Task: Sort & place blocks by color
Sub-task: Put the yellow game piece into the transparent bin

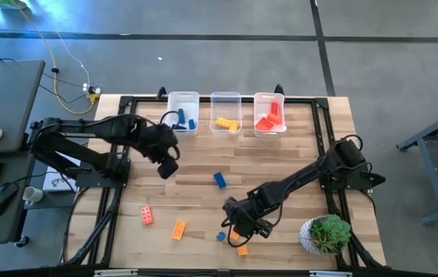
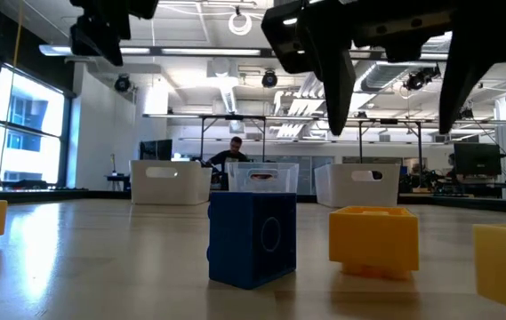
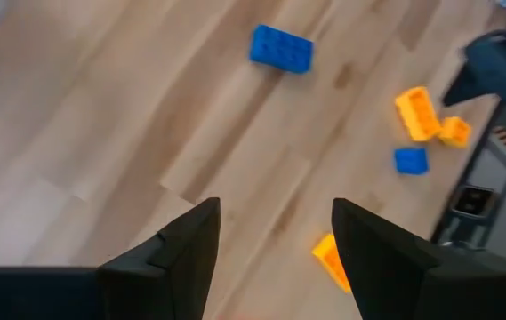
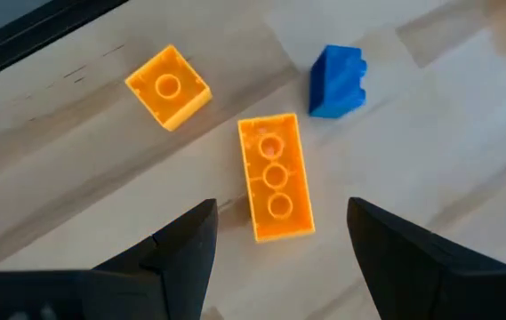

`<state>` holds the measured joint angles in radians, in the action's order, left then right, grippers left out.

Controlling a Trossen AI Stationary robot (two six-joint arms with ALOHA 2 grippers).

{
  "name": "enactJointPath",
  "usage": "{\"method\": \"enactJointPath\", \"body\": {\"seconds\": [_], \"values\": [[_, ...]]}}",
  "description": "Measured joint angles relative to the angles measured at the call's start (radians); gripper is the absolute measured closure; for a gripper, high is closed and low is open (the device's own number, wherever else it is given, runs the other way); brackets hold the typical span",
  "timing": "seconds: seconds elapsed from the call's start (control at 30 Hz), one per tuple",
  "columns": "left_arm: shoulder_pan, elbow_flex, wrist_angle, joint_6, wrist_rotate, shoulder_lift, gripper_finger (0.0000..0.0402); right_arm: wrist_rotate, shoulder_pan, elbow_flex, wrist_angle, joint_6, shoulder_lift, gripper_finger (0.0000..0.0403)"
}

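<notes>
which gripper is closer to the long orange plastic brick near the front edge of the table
Right. The open right gripper hangs directly over the long orange plastic brick, empty. The open left gripper hovers far off, nearer the clear plastic bins.

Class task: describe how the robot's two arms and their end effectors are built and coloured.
Both arms are dark, nearly black, jointed links on bases at the table's sides. The left end effector and the right end effector each end in two flat, dark, tapering fingers. Thin dark cables run along the right arm. No markings show.
</notes>
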<state>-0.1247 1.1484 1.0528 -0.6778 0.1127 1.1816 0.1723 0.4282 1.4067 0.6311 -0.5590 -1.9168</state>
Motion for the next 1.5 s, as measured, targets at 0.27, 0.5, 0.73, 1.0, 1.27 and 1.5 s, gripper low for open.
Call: {"method": "enactJointPath", "body": {"seconds": [0.27, 0.5, 0.73, 1.0, 1.27, 1.5], "values": [[0.117, 0.000, -0.002, -0.125, -0.033, -0.025, 0.0198, -0.015, 0.000, 0.000, -0.045, -0.026, -0.073, 0.0165], [0.191, 0.000, -0.002, -0.203, -0.072, -0.025, 0.0198, -0.021, 0.000, 0.000, -0.053, -0.025, -0.131, 0.0165], [0.249, 0.000, 0.080, -0.312, -0.121, -0.025, 0.0201, -0.044, 0.000, 0.000, -0.064, 0.009, -0.140, 0.0198], [0.303, 0.000, 0.257, -0.401, -0.212, -0.025, 0.0202, -0.032, 0.000, 0.002, -0.051, 0.058, -0.139, 0.0295], [0.344, -0.006, 0.321, -0.495, -0.223, -0.025, 0.0202, -0.043, -0.031, 0.002, -0.014, 0.158, -0.135, 0.0295], [0.383, -0.006, 0.322, -0.542, -0.225, -0.024, 0.0202, -0.104, -0.121, -0.001, 0.007, 0.322, -0.088, 0.0295]]}}
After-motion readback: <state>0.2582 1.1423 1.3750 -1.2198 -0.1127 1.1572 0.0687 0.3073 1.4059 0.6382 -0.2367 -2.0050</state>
